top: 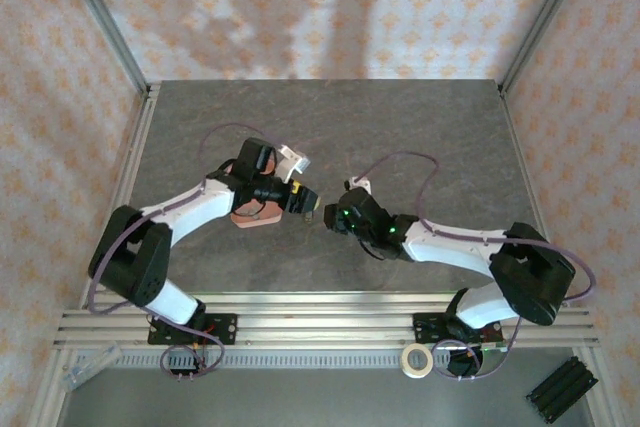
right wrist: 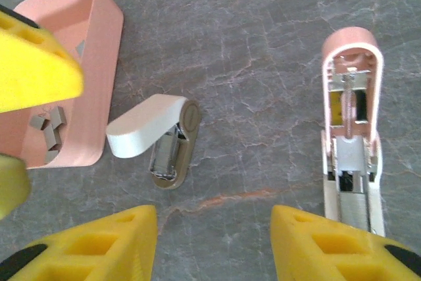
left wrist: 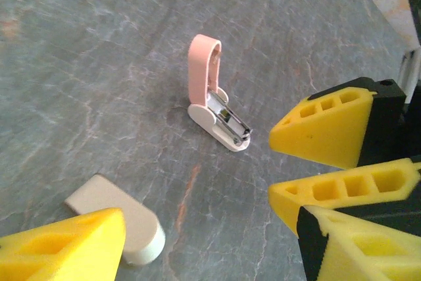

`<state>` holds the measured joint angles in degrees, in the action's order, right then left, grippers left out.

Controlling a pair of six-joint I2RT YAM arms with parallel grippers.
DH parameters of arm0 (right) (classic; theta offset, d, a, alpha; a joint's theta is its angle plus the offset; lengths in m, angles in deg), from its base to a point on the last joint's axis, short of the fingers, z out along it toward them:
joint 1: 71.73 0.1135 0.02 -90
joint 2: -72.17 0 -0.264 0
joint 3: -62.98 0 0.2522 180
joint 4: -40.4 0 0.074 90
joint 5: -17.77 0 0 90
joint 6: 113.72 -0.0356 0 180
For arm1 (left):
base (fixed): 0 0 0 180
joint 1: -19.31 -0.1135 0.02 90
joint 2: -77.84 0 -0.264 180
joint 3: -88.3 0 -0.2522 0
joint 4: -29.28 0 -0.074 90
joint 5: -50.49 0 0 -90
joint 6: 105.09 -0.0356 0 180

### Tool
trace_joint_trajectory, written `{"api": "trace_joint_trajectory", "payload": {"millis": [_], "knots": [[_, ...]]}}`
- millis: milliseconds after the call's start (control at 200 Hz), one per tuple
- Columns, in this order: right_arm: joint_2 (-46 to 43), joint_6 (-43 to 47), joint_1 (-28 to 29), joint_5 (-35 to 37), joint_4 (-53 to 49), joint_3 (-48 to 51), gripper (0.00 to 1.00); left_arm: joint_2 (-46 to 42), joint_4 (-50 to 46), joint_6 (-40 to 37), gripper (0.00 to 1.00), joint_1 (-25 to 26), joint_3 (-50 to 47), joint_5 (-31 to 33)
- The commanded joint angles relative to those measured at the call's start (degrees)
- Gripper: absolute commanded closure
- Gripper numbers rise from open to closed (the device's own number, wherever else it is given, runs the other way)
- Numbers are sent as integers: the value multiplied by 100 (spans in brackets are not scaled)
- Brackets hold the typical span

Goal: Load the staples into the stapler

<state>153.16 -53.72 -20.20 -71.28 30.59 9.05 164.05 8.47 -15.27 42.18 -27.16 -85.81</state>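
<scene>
Top external view: a grey stone-patterned table (top: pixel 430 137) carries two white-and-black arms, the left arm (top: pixel 190 202) and right arm (top: pixel 450 247), reaching toward each other at its middle. A salmon-pink plastic tray (right wrist: pixel 105 44) sits on the table under the left arm's wrist. The left pincer (top: pixel 305 202) has its yellow fingers apart, clamped on nothing. The right pincer (right wrist: pixel 214 218) is likewise spread, with bare table between its fingers. The slim pale-pink and white mini stapler (left wrist: pixel 214 93) lies on the table well apart from the tray, its pink top swung upright and its silvery channel exposed. A small white-and-beige stapler (right wrist: pixel 158 139), lid lifted, lies between tray and pink stapler. Tiny grey metal staples (right wrist: pixel 49 129) lie clumped inside the tray.
</scene>
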Motion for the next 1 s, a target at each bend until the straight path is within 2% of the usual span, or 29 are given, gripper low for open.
{"api": "trace_joint_trajectory", "payload": {"millis": [0, 75, 140, 275, 430, 541, 796, 996], "knots": [[224, -88, -58, -182, 175, -385, 51, -544, 109, 277, 28, -70, -315, 714], [444, -244, -103, -358, 238, -576, 51, -939, 249, 502, 28, -178, -608, 1150], [603, -520, -162, -326, 245, -684, 52, -1331, 270, 647, 27, -230, -878, 1781], [878, -877, -424, -779, 686, -745, 51, -2182, 303, 853, 25, -273, -1483, 2906], [1333, -955, -556, -1246, 666, -1089, 51, -2901, 412, 1114, 23, -360, -2044, 3647], [1609, -991, -556, -1369, 622, -1301, 51, -3147, 444, 1211, 22, -406, -2247, 3845], [1978, -942, -556, -1440, 394, -1669, 52, -3104, 494, 1223, 21, -454, -2293, 3790], [2109, -911, -556, -1498, 200, -1741, 58, -3010, 606, 1247, 21, -459, -2290, 3743]]}}
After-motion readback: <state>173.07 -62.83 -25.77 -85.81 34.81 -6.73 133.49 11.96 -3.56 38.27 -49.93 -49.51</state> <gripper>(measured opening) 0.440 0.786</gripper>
